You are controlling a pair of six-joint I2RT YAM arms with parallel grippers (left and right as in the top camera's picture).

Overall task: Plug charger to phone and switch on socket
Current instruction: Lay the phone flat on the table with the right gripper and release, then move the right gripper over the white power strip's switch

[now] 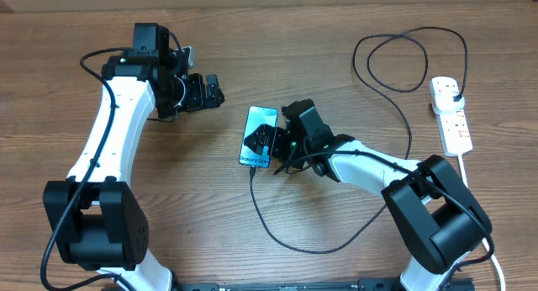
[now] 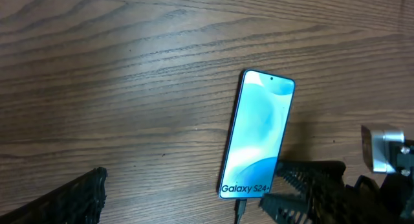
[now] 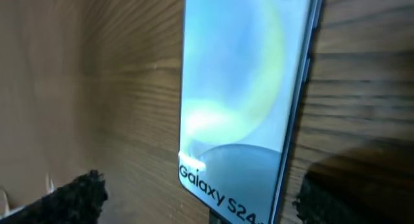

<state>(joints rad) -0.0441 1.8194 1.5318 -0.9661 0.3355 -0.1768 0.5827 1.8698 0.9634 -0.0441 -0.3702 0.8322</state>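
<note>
Right claw [image 1: 267,146] hangs wide over the phone's [image 1: 260,124] lower end, fingers [image 3: 71,195] on either side, gripping nothing. Charger [image 1: 252,186] meets the phone's bottom edge, and its cable loops away to the socket [image 1: 458,135] far right. Left claw [image 1: 215,89] gapes wide, well apart.

Reads "Galaxy S24+" across the lower end of the screen of the phone [image 2: 257,136], plain in the left wrist view. Shows as "Galaxy S24", cut by the frame edge, in the right wrist view. Small but readable from overhead. Red marks on the socket [image 1: 450,114]: illegible.
</note>
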